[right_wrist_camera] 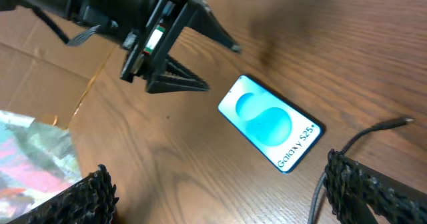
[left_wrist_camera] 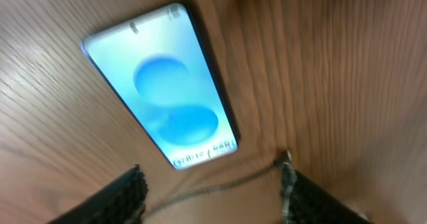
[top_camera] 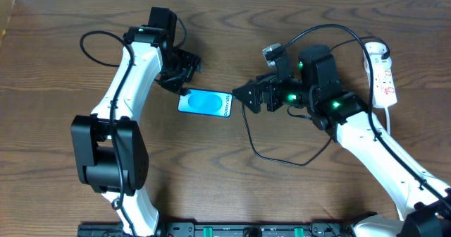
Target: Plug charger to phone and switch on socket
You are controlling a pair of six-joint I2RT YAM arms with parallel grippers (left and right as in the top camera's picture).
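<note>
The phone (top_camera: 204, 103) lies flat on the wooden table, its blue-cyan screen up and the dark text at its right end. It also shows in the left wrist view (left_wrist_camera: 160, 91) and in the right wrist view (right_wrist_camera: 270, 124). The charger's black cable (top_camera: 252, 144) curls on the table to the phone's right. Its small plug tip (right_wrist_camera: 400, 122) lies loose just off the phone's text end, apart from it. My left gripper (top_camera: 184, 82) is open and empty above the phone's left end. My right gripper (top_camera: 239, 96) is open and empty by the phone's right end. The white socket strip (top_camera: 380, 71) lies at the far right.
The table's back edge runs along the top of the overhead view. In the right wrist view, cardboard and a shiny foil sheet (right_wrist_camera: 27, 151) lie beyond the table's edge. The right arm covers part of the cable between the phone and the strip.
</note>
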